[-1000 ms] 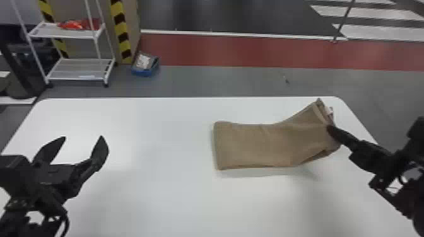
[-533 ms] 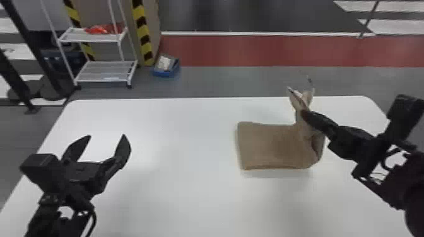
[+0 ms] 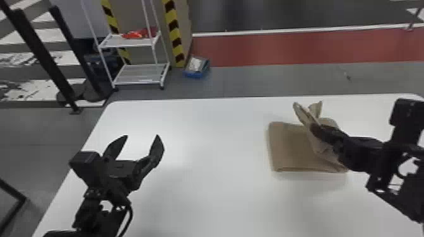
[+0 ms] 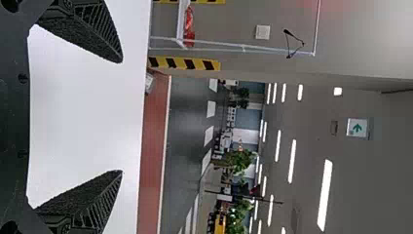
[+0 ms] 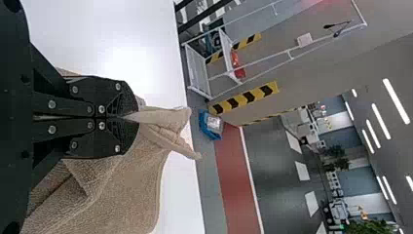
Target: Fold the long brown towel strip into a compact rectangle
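Right gripper (image 3: 316, 128): clenched on a bunched end of the brown towel strip (image 3: 287, 148), above the towel's right-hand part, on the robot's right side of the white table (image 3: 214, 192). In the right wrist view, fingers (image 5: 107, 100) pressed together, with cloth pinched between the tips; two uneven tongues of cloth past them, loose folds and a deep crease beneath.

Left gripper (image 3: 142, 136): empty, over the table's left part, well apart from the towel. In the left wrist view, fingers (image 4: 95, 36) spread wide, with bare tabletop between.

Towel: one piece, brown, of ribbed or looped weave at close range. Left portion flat on the table, squared at the corners, with a straight near edge. Right portion lifted and gathered under the grip, with two pointed flaps upright toward the table's far edge. Part folded, part raised; not yet a flat rectangle. Number of layers: cannot tell.

Surroundings, beyond the table: one white wire rack (image 3: 138, 75) of two visible shelves, with a red item (image 3: 138, 34) on the upper; one blue box (image 3: 195, 75) on the floor, just beside a post with yellow-and-black stripes (image 3: 173, 31), with a pale packet (image 3: 196, 64) inside; one red floor band (image 3: 284, 47), edged in white on its far side; dark slanted uprights (image 3: 41, 56) at left, with feet on the grey floor.
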`<state>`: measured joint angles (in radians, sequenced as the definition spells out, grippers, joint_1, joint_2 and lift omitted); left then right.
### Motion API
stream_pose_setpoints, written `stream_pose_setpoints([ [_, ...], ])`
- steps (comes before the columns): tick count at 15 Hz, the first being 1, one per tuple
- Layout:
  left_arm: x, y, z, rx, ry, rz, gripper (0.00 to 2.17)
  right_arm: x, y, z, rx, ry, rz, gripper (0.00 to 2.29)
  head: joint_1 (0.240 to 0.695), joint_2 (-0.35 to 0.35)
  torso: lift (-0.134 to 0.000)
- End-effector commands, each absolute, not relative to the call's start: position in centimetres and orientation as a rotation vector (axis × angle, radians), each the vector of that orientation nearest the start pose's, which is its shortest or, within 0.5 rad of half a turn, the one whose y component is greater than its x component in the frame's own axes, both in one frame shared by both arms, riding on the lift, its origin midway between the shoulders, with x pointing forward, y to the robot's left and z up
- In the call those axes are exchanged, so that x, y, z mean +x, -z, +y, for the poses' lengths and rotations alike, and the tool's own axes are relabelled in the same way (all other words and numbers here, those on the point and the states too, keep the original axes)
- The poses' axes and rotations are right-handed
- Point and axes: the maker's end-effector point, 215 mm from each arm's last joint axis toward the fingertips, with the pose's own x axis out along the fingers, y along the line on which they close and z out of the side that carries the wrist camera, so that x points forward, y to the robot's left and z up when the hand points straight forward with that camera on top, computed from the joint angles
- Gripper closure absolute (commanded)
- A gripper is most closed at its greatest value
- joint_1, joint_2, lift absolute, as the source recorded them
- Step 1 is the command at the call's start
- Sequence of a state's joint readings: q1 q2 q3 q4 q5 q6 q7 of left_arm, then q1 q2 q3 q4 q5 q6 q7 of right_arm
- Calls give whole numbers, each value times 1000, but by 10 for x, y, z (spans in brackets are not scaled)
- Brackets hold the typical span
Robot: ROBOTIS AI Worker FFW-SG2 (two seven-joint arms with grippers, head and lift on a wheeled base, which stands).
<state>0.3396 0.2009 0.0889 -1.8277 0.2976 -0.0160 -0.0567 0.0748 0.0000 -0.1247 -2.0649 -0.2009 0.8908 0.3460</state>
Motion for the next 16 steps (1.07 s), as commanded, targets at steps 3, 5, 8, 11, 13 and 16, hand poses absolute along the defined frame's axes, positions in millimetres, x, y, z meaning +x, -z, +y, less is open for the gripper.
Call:
stream_pose_setpoints([
  [3,492,366,307,-82,19,57,66,531,361,-171,210,-319,463,1700,695,137,-125],
  [5,492,365,307,-81,20,55,66,535,363,-166,187,-311,469,1696,695,143,-125],
  [8,491,366,307,-81,19,57,70,526,382,-148,174,-337,569,1578,695,152,-125],
  [11,491,367,309,-77,19,59,70,517,404,-136,153,-351,650,1180,695,174,-125],
  [13,491,367,309,-77,19,59,70,519,404,-133,154,-358,641,569,695,182,-125],
  [16,492,366,308,-75,22,58,70,534,376,-130,158,-366,493,49,695,190,-125],
])
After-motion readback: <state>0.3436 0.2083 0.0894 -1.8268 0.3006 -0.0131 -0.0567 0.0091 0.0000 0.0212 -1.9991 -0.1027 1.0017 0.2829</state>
